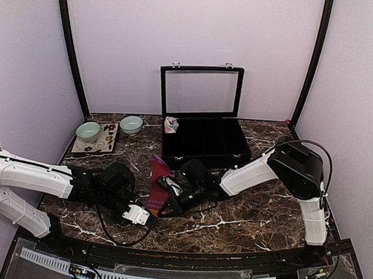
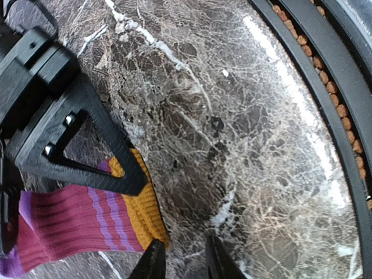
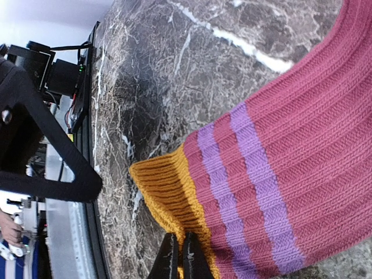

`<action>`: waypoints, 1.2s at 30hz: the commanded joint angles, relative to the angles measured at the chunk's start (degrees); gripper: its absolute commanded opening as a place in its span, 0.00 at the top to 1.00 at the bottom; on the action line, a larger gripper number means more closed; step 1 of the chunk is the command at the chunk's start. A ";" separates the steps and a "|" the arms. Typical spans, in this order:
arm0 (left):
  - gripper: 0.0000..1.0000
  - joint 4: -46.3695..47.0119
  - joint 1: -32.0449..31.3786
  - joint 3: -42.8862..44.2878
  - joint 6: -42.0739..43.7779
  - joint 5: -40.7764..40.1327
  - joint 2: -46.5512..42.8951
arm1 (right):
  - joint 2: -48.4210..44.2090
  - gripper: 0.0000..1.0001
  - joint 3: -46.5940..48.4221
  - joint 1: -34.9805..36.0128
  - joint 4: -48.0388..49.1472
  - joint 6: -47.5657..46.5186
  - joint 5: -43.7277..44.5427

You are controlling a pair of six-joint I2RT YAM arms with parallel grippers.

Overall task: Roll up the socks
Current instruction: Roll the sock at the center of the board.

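Soft, light and limp, the maroon sock (image 1: 157,175) lies just before the black case (image 1: 201,158); I'd take its thicker orange cuff (image 3: 165,186), where the right pincer (image 3: 179,256) pinches and the left pincer (image 2: 185,257) stands slightly apart.

The overhead camera looks down from 6 o'clock. Both wrist cameras sit close, sharing the maroon sock (image 3: 290,145) and its orange cuff (image 3: 165,195).
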 commanded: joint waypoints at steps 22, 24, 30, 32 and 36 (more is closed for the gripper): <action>0.78 3.27 -1.10 3.86 8.05 -3.02 9.12 | 8.50 1.00 -1.57 -2.27 -13.25 10.02 -1.85; 0.78 3.72 -0.89 4.69 6.84 -5.25 11.00 | 8.43 1.00 -1.81 -2.27 -12.96 10.19 -1.92; 0.78 4.37 -0.75 3.73 7.50 -4.87 11.77 | 8.35 1.00 -3.02 -2.36 -11.08 11.27 -2.17; 0.78 5.78 -0.75 3.10 7.77 -5.86 11.89 | 8.34 1.00 -3.99 -2.36 -10.64 11.50 -2.38; 0.78 5.40 -0.02 4.38 6.28 -6.20 13.29 | 8.09 1.00 -4.42 -2.43 -10.25 11.50 -2.56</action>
